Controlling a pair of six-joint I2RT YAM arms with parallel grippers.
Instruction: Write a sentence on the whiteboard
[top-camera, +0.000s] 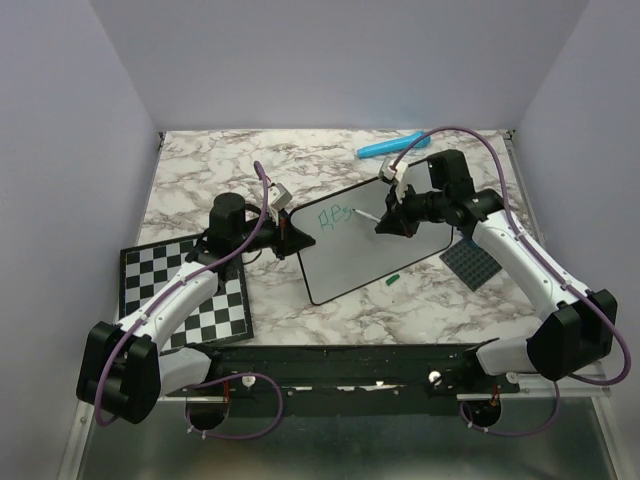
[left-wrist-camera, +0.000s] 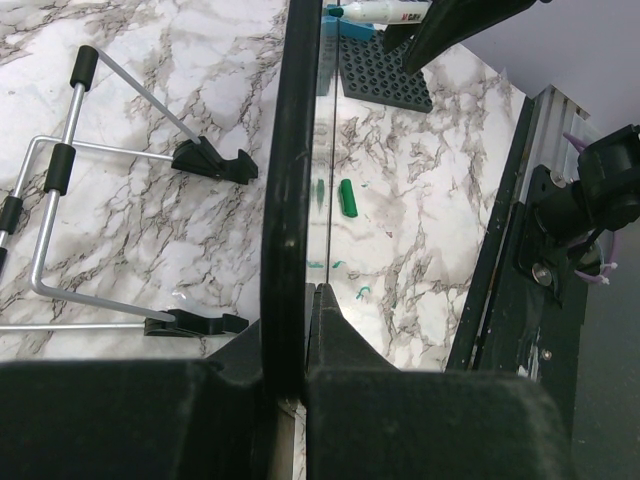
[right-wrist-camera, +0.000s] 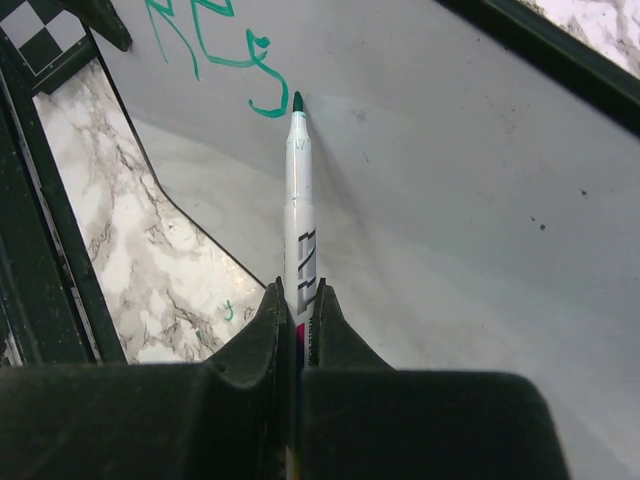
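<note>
The whiteboard (top-camera: 370, 250) lies at a slant in the middle of the marble table. A few green letters of the sentence (top-camera: 336, 214) stand near its upper left corner, and show in the right wrist view (right-wrist-camera: 215, 45). My right gripper (top-camera: 388, 224) is shut on a white marker (right-wrist-camera: 298, 200), with its green tip (right-wrist-camera: 297, 101) on the board (right-wrist-camera: 460, 200) just right of the last letter. My left gripper (top-camera: 289, 233) is shut on the board's black left rim (left-wrist-camera: 290, 180). The marker's green cap (top-camera: 393, 280) lies off the board's lower right edge.
A black-and-white checkerboard (top-camera: 185, 290) lies at the left under my left arm. A dark studded plate (top-camera: 473, 262) lies right of the board. A blue object (top-camera: 395, 146) lies at the back. A wire stand (left-wrist-camera: 100, 200) shows beside the board. Small green marks (left-wrist-camera: 362, 292) dot the table.
</note>
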